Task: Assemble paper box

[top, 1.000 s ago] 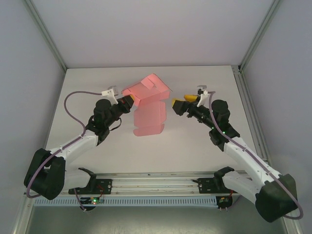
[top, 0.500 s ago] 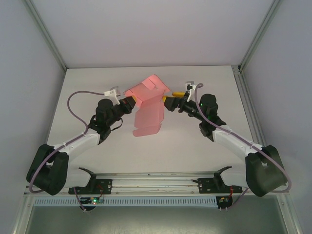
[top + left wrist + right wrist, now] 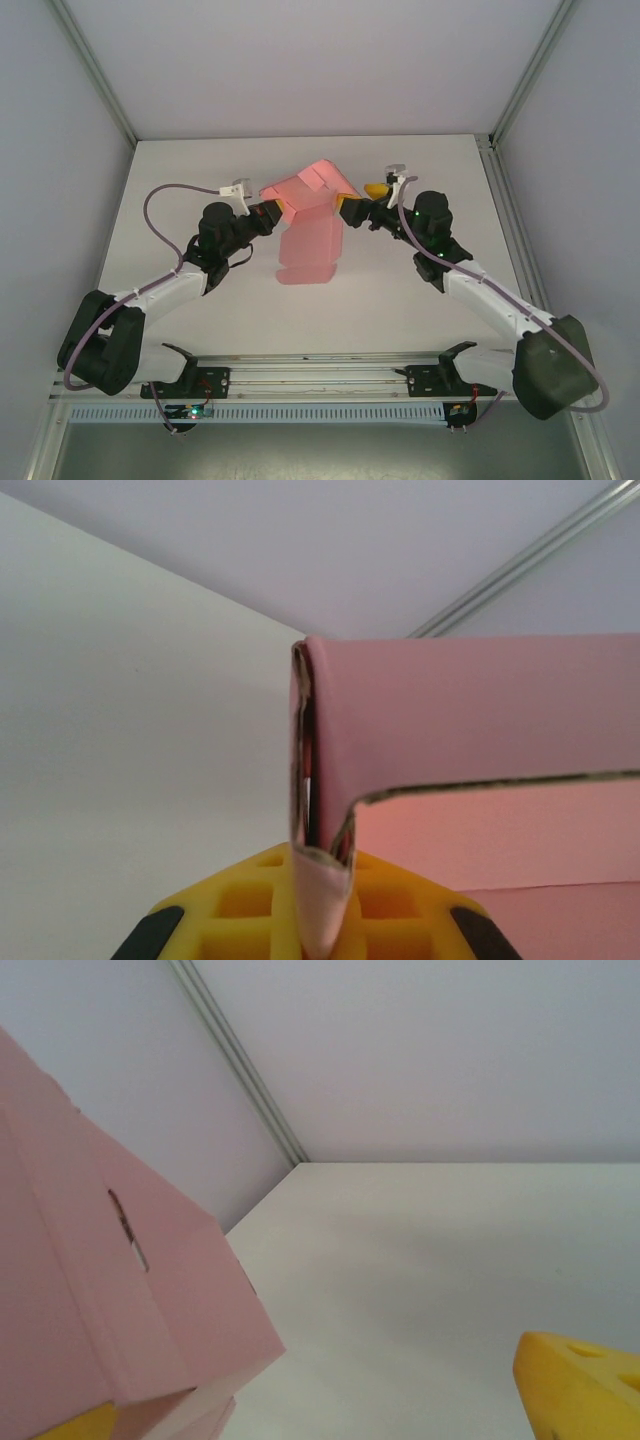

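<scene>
We see the left end effector [image 3: 272, 208] closed on the left edge of the paper box [image 3: 310, 193], with the thin card pinched betw. its yellow fingers [image 3: 390, 878]. The box is partly folded and held up over the counter [image 3: 420, 300], approx. midway betw. both arms. The right end effector [image 3: 363, 199] is wide open at the box's right edge. One finger [image 3: 580, 1380] stands apart and the other is just beside the card; contact we cannot tell.

Matt pink thin-card paper box [image 3: 308, 246], smooth matt white table [image 3: 400, 300].
</scene>
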You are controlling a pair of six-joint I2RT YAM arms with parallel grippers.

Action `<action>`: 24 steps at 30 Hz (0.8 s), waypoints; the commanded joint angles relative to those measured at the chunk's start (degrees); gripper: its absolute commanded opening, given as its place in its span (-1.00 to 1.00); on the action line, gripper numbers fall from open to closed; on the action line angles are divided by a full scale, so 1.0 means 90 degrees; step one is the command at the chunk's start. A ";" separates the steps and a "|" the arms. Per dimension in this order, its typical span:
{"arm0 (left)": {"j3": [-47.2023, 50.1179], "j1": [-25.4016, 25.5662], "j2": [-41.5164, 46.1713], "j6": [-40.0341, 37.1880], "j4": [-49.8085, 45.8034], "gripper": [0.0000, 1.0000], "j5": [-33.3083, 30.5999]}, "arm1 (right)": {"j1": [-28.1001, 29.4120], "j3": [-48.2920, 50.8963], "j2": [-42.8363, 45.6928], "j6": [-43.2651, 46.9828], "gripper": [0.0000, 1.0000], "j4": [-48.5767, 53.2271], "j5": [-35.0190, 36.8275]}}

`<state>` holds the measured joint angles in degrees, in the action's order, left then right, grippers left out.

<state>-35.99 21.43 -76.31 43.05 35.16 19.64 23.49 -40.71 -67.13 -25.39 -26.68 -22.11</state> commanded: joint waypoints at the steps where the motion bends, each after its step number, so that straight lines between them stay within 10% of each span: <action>1: -0.0243 0.0087 -0.0026 -0.0393 0.0149 -1.00 0.0359 | -0.0006 -0.0008 0.0261 0.0393 0.97 0.0288 0.0316; 10: -0.0435 0.0148 -0.0265 -0.0080 0.0247 -1.00 0.0354 | 0.0368 -0.0068 -0.0349 0.0684 0.97 0.0275 0.0079; 20: -0.0465 0.0144 -0.0136 -0.0210 0.0010 -1.00 -0.0033 | 0.0769 -0.0837 -0.0977 0.1642 0.96 0.2915 0.3187; 24: -0.0450 0.0148 -0.0013 -0.0257 -0.0194 -1.00 -0.0267 | 0.0772 -0.0844 -0.0840 0.1816 0.96 0.3231 0.3232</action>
<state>-37.10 21.80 -79.26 40.88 29.47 16.62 30.22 -48.29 -74.28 -12.64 -7.35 0.36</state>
